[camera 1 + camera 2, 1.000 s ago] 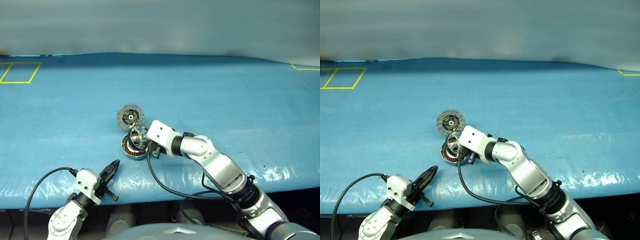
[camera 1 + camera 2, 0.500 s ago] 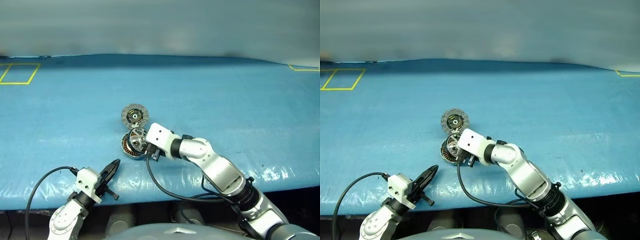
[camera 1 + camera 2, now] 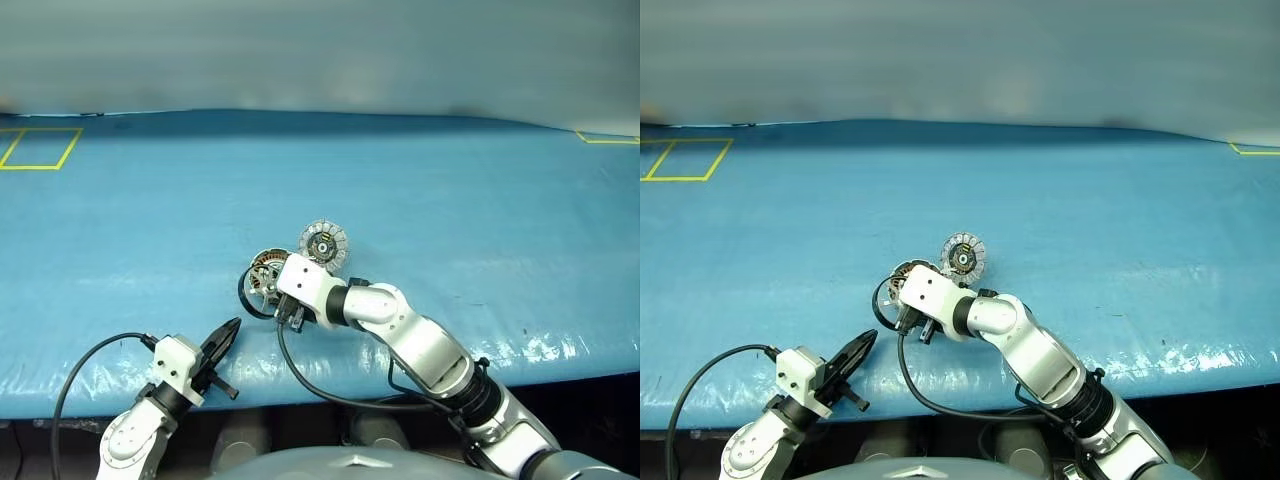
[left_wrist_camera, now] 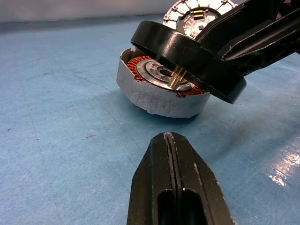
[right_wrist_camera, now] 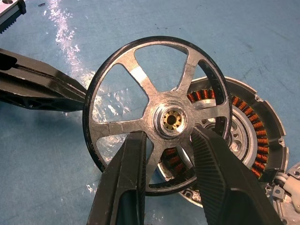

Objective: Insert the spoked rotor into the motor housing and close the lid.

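Blue sheeting [image 3: 450, 190] covers the whole table, with yellow tape outlines [image 3: 38, 147] at its far left corner and far right edge. My right gripper [image 5: 166, 161] has its two black fingers [image 5: 123, 183] clamped on the spoked rotor [image 5: 157, 112], one finger on each side of the lower part of the brass-coloured hub; the jaws stand only partly apart, about as wide as that hub. I hold the rotor tilted above the motor housing [image 4: 159, 96], offset toward my left so that it overhangs the cup's edge and covers only part of the copper windings. In the left wrist view a short shaft under the hub points down at the housing's silver centre. The housing sits on the sheeting near the front edge, and the lid [image 3: 324, 243] lies open just behind it to the right, segmented face up. My left gripper [image 3: 222, 345] hovers near the front edge, fingers pressed together, holding nothing. No writing is legible on any part.
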### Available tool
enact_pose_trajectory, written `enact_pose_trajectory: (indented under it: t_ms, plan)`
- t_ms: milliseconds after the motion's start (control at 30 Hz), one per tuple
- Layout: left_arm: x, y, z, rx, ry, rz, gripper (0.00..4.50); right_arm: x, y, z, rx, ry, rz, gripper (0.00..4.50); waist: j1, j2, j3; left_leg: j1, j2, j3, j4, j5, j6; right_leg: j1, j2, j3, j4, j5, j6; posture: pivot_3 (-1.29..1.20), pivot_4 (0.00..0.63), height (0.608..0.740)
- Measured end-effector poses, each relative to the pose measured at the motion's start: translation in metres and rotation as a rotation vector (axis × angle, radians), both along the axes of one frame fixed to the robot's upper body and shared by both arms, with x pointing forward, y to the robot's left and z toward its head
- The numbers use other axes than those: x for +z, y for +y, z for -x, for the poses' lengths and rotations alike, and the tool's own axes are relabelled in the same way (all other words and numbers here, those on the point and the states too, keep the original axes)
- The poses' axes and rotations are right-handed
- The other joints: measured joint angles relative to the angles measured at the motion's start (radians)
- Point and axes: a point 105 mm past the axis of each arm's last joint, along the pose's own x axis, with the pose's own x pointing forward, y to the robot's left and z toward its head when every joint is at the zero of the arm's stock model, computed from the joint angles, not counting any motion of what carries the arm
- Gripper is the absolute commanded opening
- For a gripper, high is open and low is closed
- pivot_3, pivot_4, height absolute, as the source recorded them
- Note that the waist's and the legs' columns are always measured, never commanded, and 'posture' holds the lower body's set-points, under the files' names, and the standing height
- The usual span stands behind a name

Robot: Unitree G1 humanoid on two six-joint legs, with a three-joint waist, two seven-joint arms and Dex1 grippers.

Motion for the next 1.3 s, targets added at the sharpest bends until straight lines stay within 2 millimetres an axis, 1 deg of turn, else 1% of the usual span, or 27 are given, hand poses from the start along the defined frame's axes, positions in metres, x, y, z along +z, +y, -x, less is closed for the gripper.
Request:
enact_pose_trajectory:
  t_ms: [167, 333, 533, 733, 933, 1067, 1200, 1300]
  plan:
    - [0.000, 0.000, 0.000, -0.003, -0.002, 0.000, 0.00, 0.015, -0.009, -0.004, -0.022, 0.016, -0.041, 1.12, 0.002, 0.000, 0.000, 0.000, 0.000, 0.000, 0.000, 0.000, 0.000, 0.000, 0.000, 0.000, 0.000, 0.000, 0.000, 0.00, 0.150, 0.740]
    - [-0.003, -0.001, -0.002, -0.014, 0.006, 0.001, 0.00, 0.027, -0.013, -0.011, -0.056, -0.024, -0.055, 1.12, 0.000, 0.000, 0.000, 0.000, 0.000, 0.000, -0.001, 0.000, 0.000, -0.001, 0.000, 0.000, 0.000, 0.000, 0.000, 0.00, 0.150, 0.740]
    - [-0.004, -0.001, -0.003, -0.023, 0.008, 0.002, 0.00, 0.037, -0.004, -0.017, -0.120, -0.044, -0.109, 1.12, 0.000, 0.000, 0.000, -0.001, 0.000, 0.000, -0.002, 0.000, 0.000, 0.000, 0.000, 0.000, 0.000, 0.000, 0.000, 0.00, 0.150, 0.740]
    - [-0.005, 0.000, -0.003, -0.022, 0.012, 0.002, 0.00, 0.037, 0.002, -0.014, -0.113, -0.040, -0.118, 1.12, 0.000, 0.000, 0.000, -0.001, 0.000, 0.000, -0.001, 0.000, 0.000, -0.001, 0.000, 0.000, 0.000, 0.000, 0.000, 0.00, 0.150, 0.740]
    - [-0.008, 0.001, -0.003, -0.019, 0.016, 0.004, 0.00, 0.039, 0.000, -0.011, -0.097, -0.045, -0.121, 1.12, 0.000, 0.000, 0.000, -0.001, 0.000, 0.000, -0.002, 0.000, 0.000, -0.001, 0.000, 0.000, 0.000, 0.000, 0.000, 0.00, 0.150, 0.740]
    - [-0.008, 0.001, -0.004, -0.025, 0.013, 0.008, 0.00, 0.045, -0.006, -0.014, -0.114, -0.066, -0.130, 1.12, 0.000, 0.000, 0.000, -0.001, 0.000, 0.000, -0.002, 0.000, 0.000, -0.001, 0.000, 0.000, 0.000, 0.000, -0.001, 0.00, 0.150, 0.740]
    - [-0.007, 0.001, -0.005, -0.032, 0.008, 0.012, 0.00, 0.039, -0.015, -0.015, -0.137, -0.045, -0.118, 1.12, 0.000, 0.000, 0.000, -0.001, 0.000, 0.000, -0.002, 0.000, 0.000, -0.001, 0.000, 0.000, 0.000, 0.000, -0.001, 0.00, 0.150, 0.740]
    - [-0.006, 0.003, -0.005, -0.028, 0.009, 0.012, 0.00, 0.036, -0.021, -0.010, -0.146, 0.006, -0.138, 1.12, 0.000, 0.000, 0.000, -0.002, 0.000, 0.000, -0.002, 0.000, 0.000, 0.000, 0.000, 0.000, 0.000, 0.000, -0.001, 0.00, 0.150, 0.740]
